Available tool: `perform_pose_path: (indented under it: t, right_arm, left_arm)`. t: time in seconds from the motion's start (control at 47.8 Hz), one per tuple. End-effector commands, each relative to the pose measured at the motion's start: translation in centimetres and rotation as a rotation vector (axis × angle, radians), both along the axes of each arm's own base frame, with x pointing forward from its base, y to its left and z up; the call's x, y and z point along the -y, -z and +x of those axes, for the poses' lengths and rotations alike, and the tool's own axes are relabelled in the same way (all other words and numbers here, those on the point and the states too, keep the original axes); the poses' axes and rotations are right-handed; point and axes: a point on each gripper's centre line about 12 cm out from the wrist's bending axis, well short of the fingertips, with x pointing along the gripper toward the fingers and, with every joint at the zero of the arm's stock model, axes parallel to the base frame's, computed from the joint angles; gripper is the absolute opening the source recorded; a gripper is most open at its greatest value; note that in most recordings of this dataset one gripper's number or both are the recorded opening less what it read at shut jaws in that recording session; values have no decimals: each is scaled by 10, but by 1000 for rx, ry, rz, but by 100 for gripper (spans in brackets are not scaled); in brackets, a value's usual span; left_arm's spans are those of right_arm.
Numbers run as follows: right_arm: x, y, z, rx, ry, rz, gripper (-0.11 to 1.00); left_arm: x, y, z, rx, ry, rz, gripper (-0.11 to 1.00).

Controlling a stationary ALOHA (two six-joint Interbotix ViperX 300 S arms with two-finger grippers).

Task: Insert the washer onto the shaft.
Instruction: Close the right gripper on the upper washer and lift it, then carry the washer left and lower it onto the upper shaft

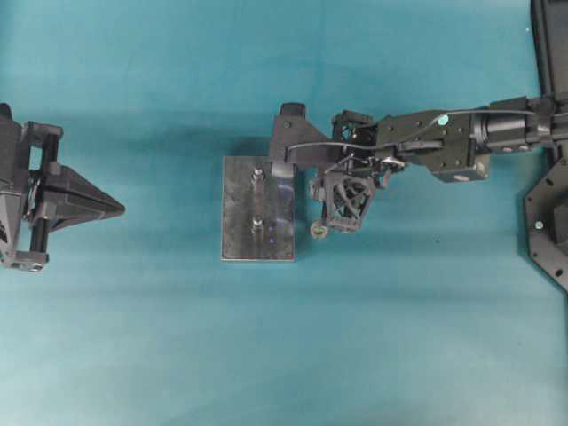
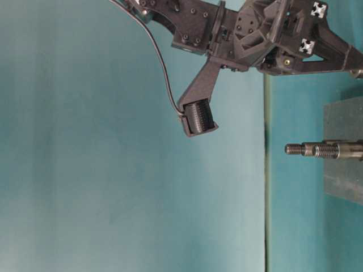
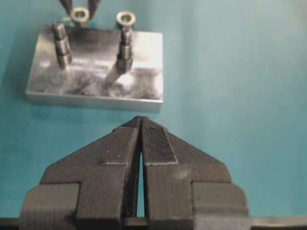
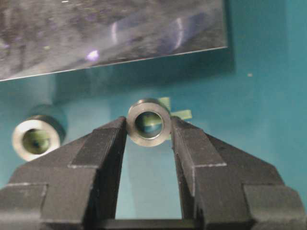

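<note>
Even, bright light; glare on the blurred metal plate (image 4: 110,33).

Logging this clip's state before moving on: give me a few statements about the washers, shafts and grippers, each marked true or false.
1. The right gripper has a washer between its fingertips. True.
2. A washer already sits on one of the shafts. False: both shafts on the metal block are bare.
3. The left gripper is shut and holds nothing. True.
4. A second washer lies on the mat. True.
5. The left gripper is over the block. False: it is apart from it, over the mat.
</note>
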Motion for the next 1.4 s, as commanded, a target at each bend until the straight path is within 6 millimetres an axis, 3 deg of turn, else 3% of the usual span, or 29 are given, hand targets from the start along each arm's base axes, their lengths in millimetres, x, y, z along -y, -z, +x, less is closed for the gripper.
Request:
perform_pose_path:
  t: [0.0,0.167,0.857,1.38]
  right_arm:
    - [-4,-11,7,35,-14,-5,34]
    - [-3,-18,9,47,-9,-5,34]
    - [1,-100,53,96,-64,-82,34]
    - [2,-106,74,126,-83,-104,34]
  left_arm:
    - [0,-6,1,26,2,-1,0]
    - [0,-8,-1,37,2,-2,0]
    - [0,-12,-2,52,2,-1,0]
    - [0,-10,-3,48,2,-2,0]
